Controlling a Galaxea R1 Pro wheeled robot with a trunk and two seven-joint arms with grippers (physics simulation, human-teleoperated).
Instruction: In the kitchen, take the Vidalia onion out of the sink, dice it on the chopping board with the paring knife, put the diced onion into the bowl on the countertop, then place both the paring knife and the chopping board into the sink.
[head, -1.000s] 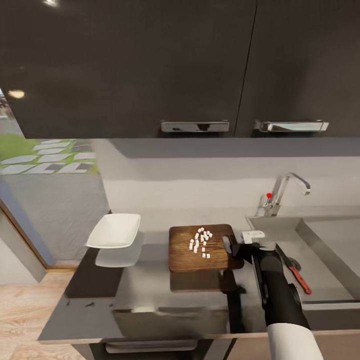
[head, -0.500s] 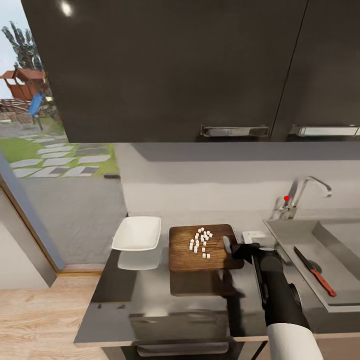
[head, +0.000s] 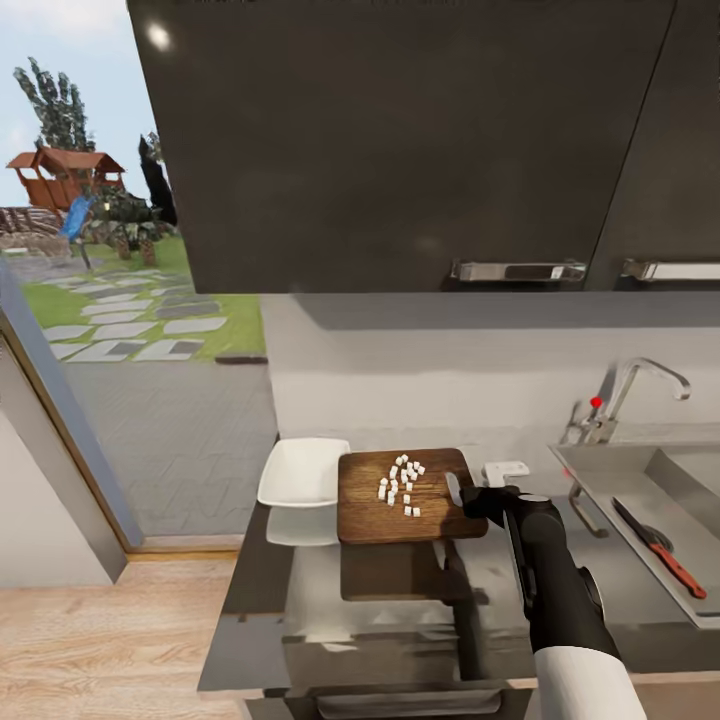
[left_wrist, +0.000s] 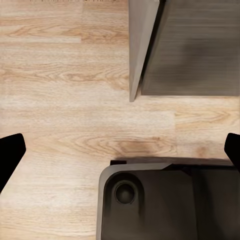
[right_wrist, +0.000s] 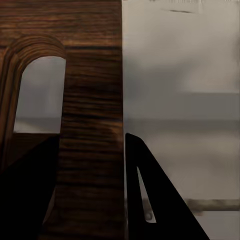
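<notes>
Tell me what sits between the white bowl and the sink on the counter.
In the head view, the chopping board with diced onion on it, held at its right edge by the right gripper, lies between the bowl and the sink.

Soft, even light fills the head view, with daylight brightest at the window (head: 110, 260). A small highlight glints on the dark upper cabinets (head: 400, 140), which cast a grey band of shadow on the wall below. The glossy countertop (head: 400, 610) mirrors what stands on it. The render is slightly soft; the right wrist view is blurred and dim.
</notes>
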